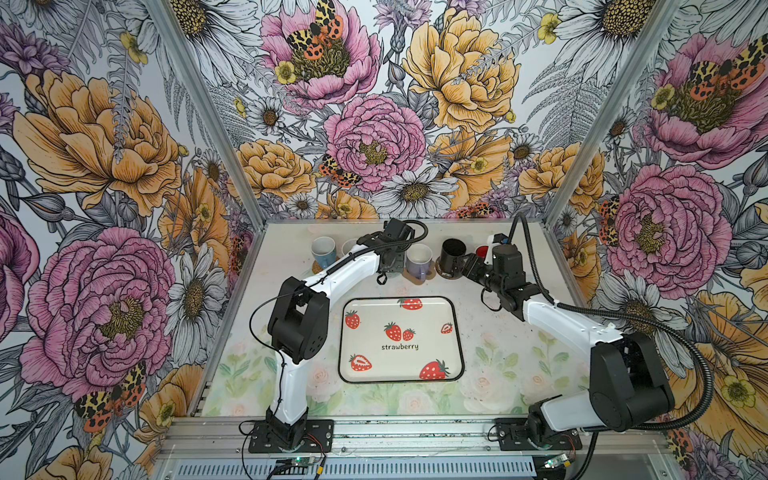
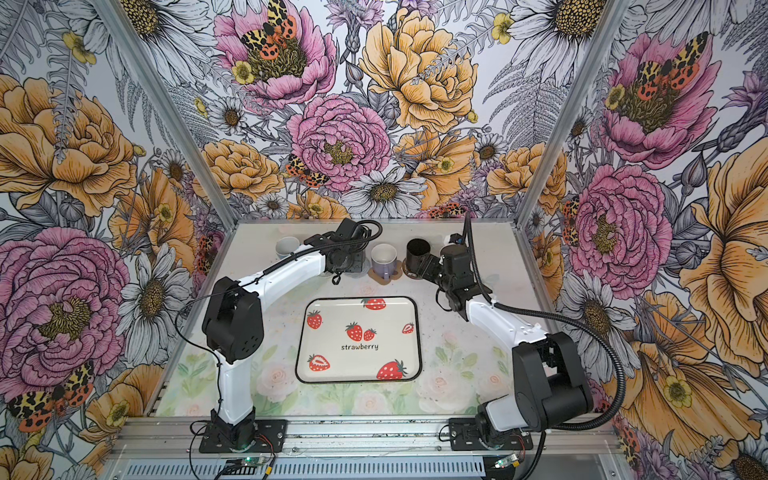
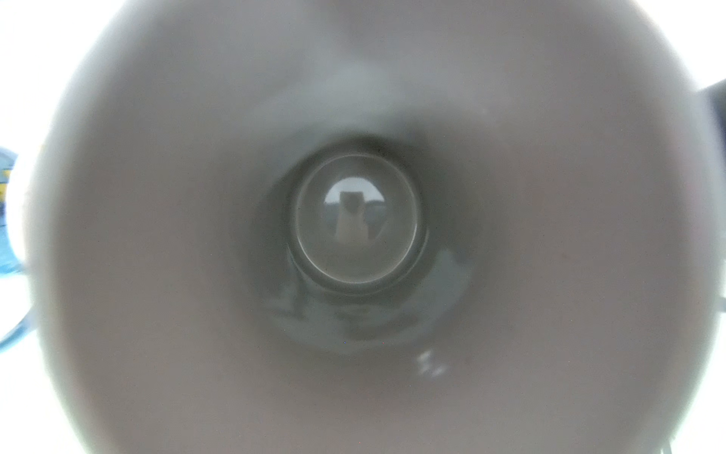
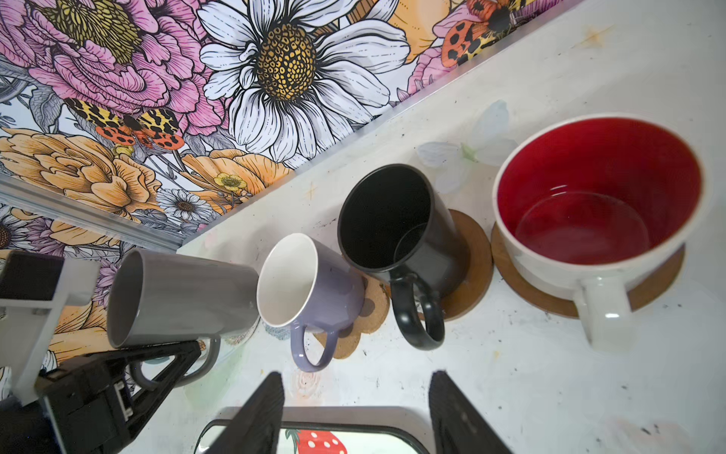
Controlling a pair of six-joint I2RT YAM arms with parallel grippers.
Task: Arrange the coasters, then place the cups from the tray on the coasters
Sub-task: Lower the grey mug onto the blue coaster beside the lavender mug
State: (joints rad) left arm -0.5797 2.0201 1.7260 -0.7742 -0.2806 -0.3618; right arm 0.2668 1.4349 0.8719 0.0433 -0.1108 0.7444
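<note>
Six handled mugs stand in one row along the far edge of the table, all off the white strawberry-printed tray, which lies at the table's middle. Counted from the left edge, they are a light blue mug, a white mug mostly hidden by the arm, a grey mug, a lavender mug, a black mug and a white mug with a red interior.

Four coasters show clearly. A tan rattan round one is under the light blue mug, and a tan paw-shaped one is under the lavender mug. Two glossy brown discs, one under the black mug and one under the red-lined mug, complete the count. A pale woven edge peeks from beneath the grey mug, and the white mug's base is hidden.

The left gripper sits over the grey mug, jaws pinched on its handle. The right gripper hovers between the tray's far rim and the black mug, jaws apart and holding nothing.
</note>
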